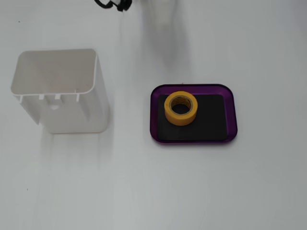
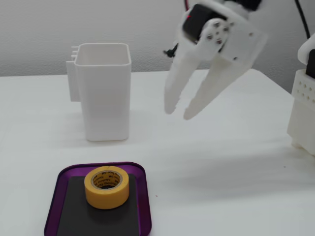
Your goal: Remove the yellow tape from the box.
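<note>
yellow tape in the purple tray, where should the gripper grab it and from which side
Probably from straight above. The yellow tape lies flat on the black floor of the box, hole up, clear of the raised rim. One finger could drop into the hole and the other outside, pinching the wall, or both could span the roll. The gripper hangs open, apart from it, above the table.

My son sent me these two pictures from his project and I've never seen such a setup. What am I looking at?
It is a small robot arm at a white table. One fixed view looks straight down; the other looks across the table from low down. The white forked part in the air is the arm's tool, open and holding nothing. On the table lies a shallow purple tray with a roll of yellow tape lying flat inside it. Beside it stands a tall white container.
</note>
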Available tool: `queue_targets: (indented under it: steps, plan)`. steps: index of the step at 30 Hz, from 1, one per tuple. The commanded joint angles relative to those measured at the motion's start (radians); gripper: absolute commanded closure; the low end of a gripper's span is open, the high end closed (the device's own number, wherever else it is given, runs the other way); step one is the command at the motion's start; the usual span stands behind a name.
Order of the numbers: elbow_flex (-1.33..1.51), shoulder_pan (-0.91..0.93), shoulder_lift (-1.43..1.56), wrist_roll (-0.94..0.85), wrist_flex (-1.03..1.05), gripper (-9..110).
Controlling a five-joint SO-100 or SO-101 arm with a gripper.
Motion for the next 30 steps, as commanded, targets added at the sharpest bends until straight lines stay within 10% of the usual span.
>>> queue_targets:
  steps: [1, 30]
  plan:
    - [-0.318, -0.014, -0.31, 0.041, 0.066, 90]
    - [-0.675, -0.057, -0.822, 0.046, 0.081, 87]
